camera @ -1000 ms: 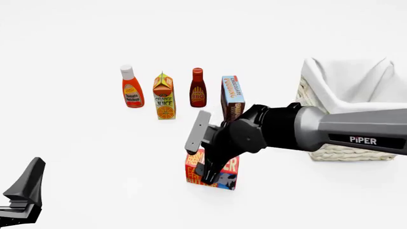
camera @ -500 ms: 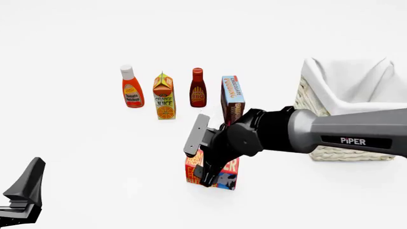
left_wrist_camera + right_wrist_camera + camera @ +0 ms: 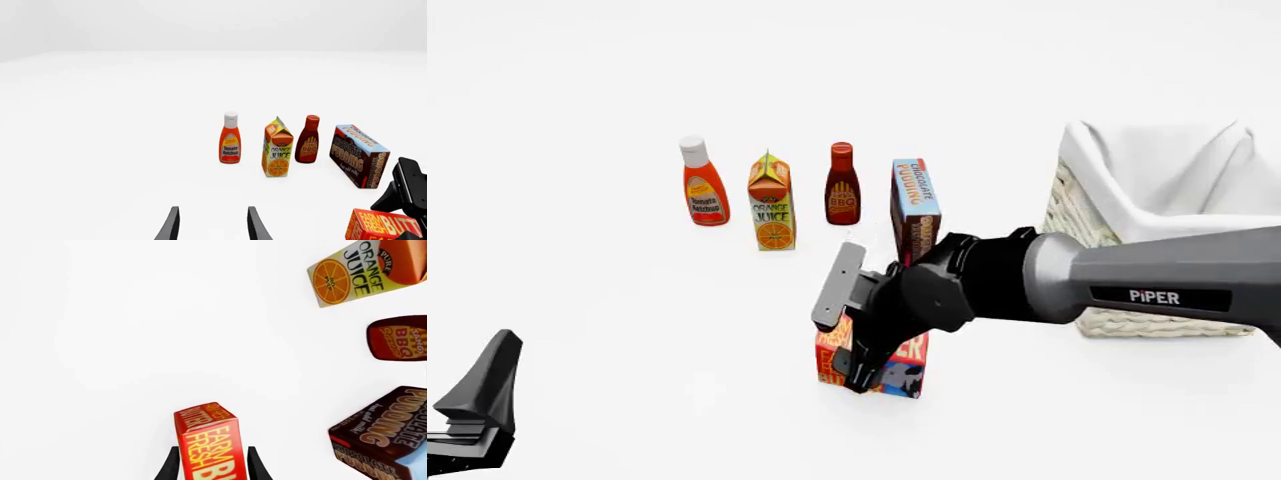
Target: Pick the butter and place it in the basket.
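The butter [image 3: 905,362], a red-orange carton with yellow lettering, stands on the white table in front of the row of groceries. My right gripper [image 3: 865,368] is down over it. In the right wrist view the two fingers [image 3: 172,465] stand open on either side of the butter [image 3: 207,440], with small gaps showing. The cream wicker basket [image 3: 1105,320] with its white liner stands at the right, partly behind my right arm. My left gripper [image 3: 481,410] hangs open and empty at the near left, and the butter's corner [image 3: 383,226] shows in its wrist view.
Behind the butter stands a row: ketchup bottle [image 3: 705,182], orange juice carton [image 3: 771,203], BBQ sauce bottle [image 3: 842,185] and chocolate pudding box [image 3: 916,203]. The pudding box is the closest to the butter and to my right arm.
My right gripper has sunk a little lower over the butter and the arm has shifted slightly left. The butter and my left arm have not moved.
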